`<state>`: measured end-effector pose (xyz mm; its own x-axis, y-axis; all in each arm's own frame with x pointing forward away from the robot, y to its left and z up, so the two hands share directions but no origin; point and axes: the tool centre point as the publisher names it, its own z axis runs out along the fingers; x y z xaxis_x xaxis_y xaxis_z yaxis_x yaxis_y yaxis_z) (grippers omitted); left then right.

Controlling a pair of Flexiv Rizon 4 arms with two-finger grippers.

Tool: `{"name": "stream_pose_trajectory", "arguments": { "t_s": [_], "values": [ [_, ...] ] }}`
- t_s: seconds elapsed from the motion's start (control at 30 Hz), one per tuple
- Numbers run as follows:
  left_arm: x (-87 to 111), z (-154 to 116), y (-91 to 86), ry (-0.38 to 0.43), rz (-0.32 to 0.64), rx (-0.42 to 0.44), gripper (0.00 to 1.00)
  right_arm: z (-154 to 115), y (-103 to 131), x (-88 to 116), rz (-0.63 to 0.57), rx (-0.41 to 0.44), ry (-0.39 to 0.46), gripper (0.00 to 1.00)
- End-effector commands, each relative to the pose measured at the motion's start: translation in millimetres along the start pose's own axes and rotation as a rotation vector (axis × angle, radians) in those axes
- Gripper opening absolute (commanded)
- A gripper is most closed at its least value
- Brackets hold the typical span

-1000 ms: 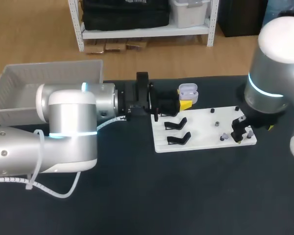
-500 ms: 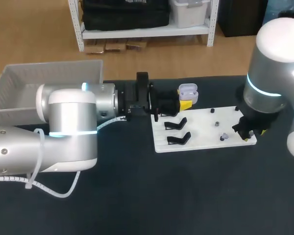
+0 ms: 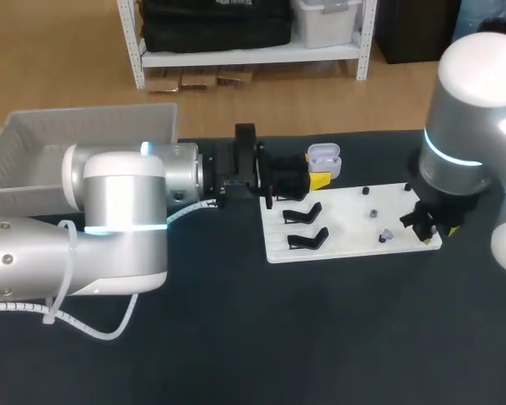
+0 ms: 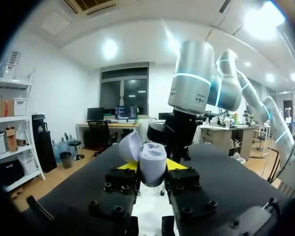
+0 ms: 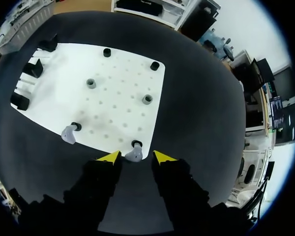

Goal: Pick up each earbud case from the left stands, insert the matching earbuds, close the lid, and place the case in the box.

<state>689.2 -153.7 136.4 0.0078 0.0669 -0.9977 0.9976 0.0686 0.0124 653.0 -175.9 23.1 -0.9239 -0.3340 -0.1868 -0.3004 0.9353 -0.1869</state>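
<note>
the left tool (image 4: pixel 151 169) is clamped on the lavender earbud case (image 4: pixel 153 163), one yellow tip on either side of its body. the case stands upright between the fingers with its mouth up. its lid (image 4: pixel 130 146) is swung open and leans off to one side, so the long axis of the open case runs across the fingers rather than along them. in the head view the held case sits at the upper middle of the frame, just above the upper left corner of the white board (image 3: pixel 346 221) and off the tabletop (image 3: pixel 320 337).

the right tool (image 5: pixel 135 157) hangs over the board's lower right corner in the head view. its fingers are moderately apart and hold nothing. in the right wrist view a lavender earbud (image 5: pixel 133 154) sits on a dark peg at the board's near edge, in the gap between the two yellow tips. neither tip clearly touches it. a second earbud (image 5: pixel 68 133) rests by another peg along the same edge, off to the side of the tool, its bulb end pointing outward from the board.

three black stands (image 3: pixel 305 226) sit at the board's left end in the head view. the white box (image 3: pixel 34 143) is at the upper left of that frame, well apart from the case.
</note>
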Motion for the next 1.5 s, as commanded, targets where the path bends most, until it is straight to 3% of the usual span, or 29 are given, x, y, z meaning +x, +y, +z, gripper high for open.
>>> {"name": "stream_pose_trajectory", "arguments": {
  "t_s": [0.03,0.43,0.67,0.77,0.9,0.93,0.97,1.07,1.2,1.5],
  "values": [
    [1.5,0,-1.0,-0.008,0.004,-0.007,0.00,4,1,-1,0.003,0.005,-0.003,0.39],
    [1.5,0,-1.0,-0.008,0.004,-0.007,0.00,3,3,-7,0.002,0.020,-0.003,0.28],
    [1.5,0,-1.0,-0.008,0.004,-0.007,0.00,1,4,-6,0.010,0.031,0.008,0.28],
    [1.5,0,-1.0,-0.008,0.004,-0.007,0.00,2,5,-4,0.016,0.029,0.010,0.17],
    [1.5,0,-1.0,-0.008,0.004,-0.007,0.00,2,5,-4,0.020,0.026,0.015,0.16],
    [1.5,0,-1.0,-0.008,0.004,-0.007,0.00,2,5,-4,0.021,0.026,0.016,0.12],
    [1.5,0,-1.0,-0.008,0.004,-0.007,0.00,3,5,-4,0.022,0.026,0.017,0.00],
    [1.5,0,-1.0,-0.008,0.004,-0.007,0.00,3,4,-3,0.024,0.033,0.021,0.00],
    [1.5,0,-1.0,-0.008,0.004,-0.007,0.00,-13,0,-2,0.037,0.039,0.021,0.00],
    [1.5,0,-1.0,-0.008,0.004,-0.007,0.00,-83,11,6,0.045,0.029,0.054,0.00]
  ]
}}
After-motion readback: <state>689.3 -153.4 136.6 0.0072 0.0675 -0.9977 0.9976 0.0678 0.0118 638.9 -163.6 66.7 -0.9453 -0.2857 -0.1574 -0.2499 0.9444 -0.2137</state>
